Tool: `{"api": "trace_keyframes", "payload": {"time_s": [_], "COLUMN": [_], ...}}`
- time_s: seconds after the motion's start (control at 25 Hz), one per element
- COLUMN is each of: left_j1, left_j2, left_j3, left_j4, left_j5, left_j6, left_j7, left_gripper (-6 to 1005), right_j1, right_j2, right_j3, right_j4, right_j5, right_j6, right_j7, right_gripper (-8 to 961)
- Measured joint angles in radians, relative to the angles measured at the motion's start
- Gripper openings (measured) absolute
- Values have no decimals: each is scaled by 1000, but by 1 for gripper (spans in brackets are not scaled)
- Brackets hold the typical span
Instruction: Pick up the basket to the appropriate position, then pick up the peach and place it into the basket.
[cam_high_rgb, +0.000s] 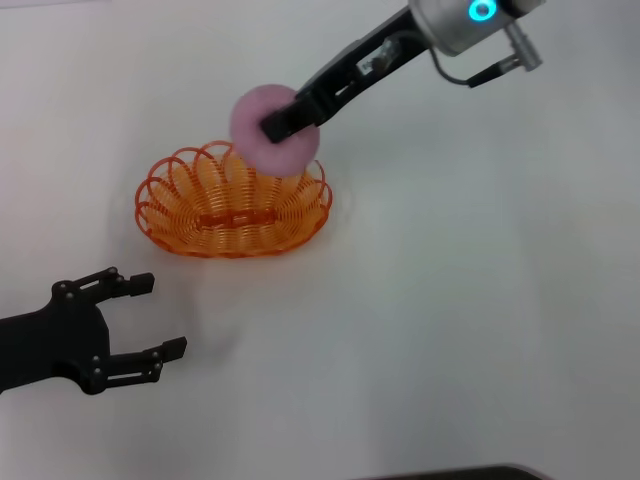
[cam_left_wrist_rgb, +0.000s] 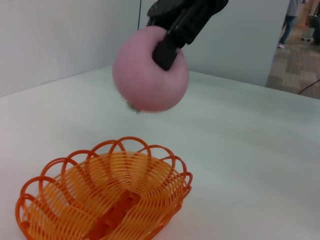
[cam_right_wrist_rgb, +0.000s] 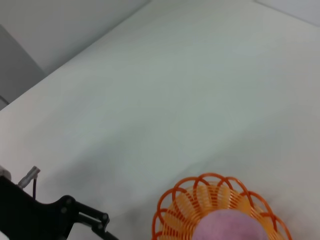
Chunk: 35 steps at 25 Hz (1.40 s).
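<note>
Peach (cam_high_rgb: 272, 130) pinched in my right pincer (cam_high_rgb: 285, 120), basket (cam_high_rgb: 232, 205) just below; next I lower, release. Left pincer (cam_high_rgb: 150, 315) spread, idle.

1. basket (cam_left_wrist_rgb: 107, 200): near edge cut off by frame bottom in left wrist view.
2. peach (cam_right_wrist_rgb: 227, 226): lower part cropped in right wrist view; hides basket's inside there.
3. left gripper (cam_high_rgb: 148, 318): arm runs off head view's left edge.
4. right gripper (cam_high_rgb: 285, 122): far finger hidden behind peach.

Bright, even light; faint shadows, peach (cam_left_wrist_rgb: 150, 70) perhaps slightly blurred.
</note>
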Motion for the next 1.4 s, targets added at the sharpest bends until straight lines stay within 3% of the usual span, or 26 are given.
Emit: {"api": "trace_keyframes", "payload": {"time_s": [0.32, 0.76, 1.16, 1.28, 1.4], "left_j1": [-1, -2, 1, 3, 6], "left_j2": [0, 0, 0, 0, 0], "left_j3": [-2, -2, -11, -13, -34], "left_j4": [-2, -11, -13, -14, -17], "left_j5": [-12, -12, -12, -12, -14], "left_j6": [-2, -4, 5, 7, 18], "left_j7": [-2, 0, -2, -4, -5], "left_gripper": [868, 867, 867, 867, 867], "right_j1": [0, -7, -14, -49, -115], "right_j2": [4, 4, 2, -2, -7], "right_j3": [-137, -195, -184, -174, -129], "right_j4": [119, 164, 171, 153, 110], "right_j5": [66, 77, 97, 152, 252], "right_j6": [154, 220, 226, 218, 169], "right_j7": [-33, -76, -103, -168, -270], "right_gripper": [311, 346, 812, 941, 940]}}
